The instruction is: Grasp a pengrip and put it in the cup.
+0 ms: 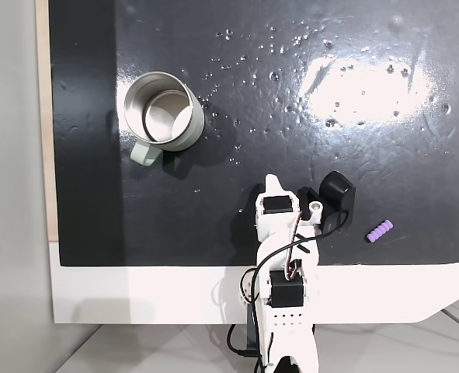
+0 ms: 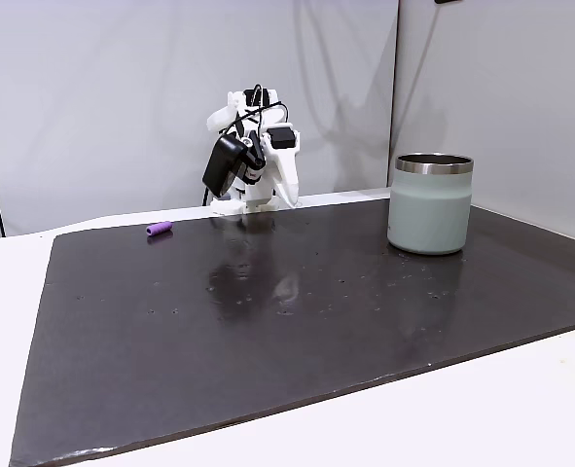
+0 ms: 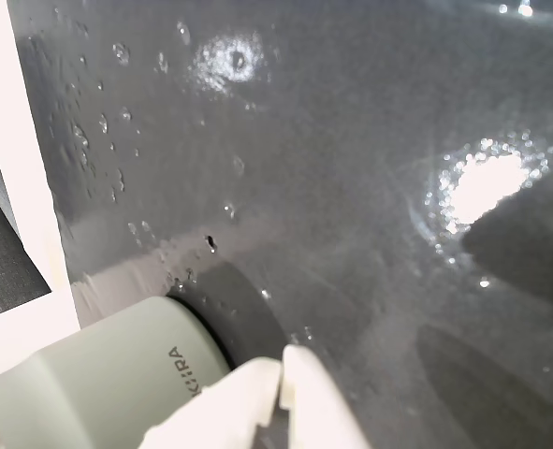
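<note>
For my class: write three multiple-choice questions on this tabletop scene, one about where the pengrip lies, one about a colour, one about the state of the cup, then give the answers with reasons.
1. In the top-down fixed view, where does the pengrip lie?
A. Inside the cup
B. On the black mat, right of the arm
C. Between the fingers

2. What colour is the pengrip?
A. Light purple
B. Red
C. Yellow

3. What state is the cup in?
A. Tipped on its side
B. Upside down
C. Upright and empty

Answers: 1 B, it rests alone on the mat, right of the arm; 2 A, both fixed views show it purple; 3 C, its mouth faces up and only bare steel shows inside.
</note>
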Controlling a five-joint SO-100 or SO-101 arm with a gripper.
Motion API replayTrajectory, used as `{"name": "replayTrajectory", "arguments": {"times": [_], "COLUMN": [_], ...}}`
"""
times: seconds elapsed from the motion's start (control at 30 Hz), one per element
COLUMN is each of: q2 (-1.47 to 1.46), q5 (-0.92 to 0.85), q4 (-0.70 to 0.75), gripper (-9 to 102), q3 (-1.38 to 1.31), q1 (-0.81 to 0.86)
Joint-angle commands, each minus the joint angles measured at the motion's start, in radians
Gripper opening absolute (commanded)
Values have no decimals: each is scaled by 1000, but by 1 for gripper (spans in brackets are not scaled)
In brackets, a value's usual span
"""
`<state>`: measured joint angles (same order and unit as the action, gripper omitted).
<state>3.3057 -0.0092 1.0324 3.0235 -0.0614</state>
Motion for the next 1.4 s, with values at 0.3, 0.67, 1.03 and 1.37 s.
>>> {"name": "replayTrajectory", "arguments": {"times": [0.3,0.67,1.03,1.37], "q2": [11,12,8,-281], "q5": [-26,-202,-637,-816], "q4": [-31,-51,299,407], "gripper": [0,0,0,0], "q3": [-3,-12,-295,-500], "q1": [-17,95,293,380]}}
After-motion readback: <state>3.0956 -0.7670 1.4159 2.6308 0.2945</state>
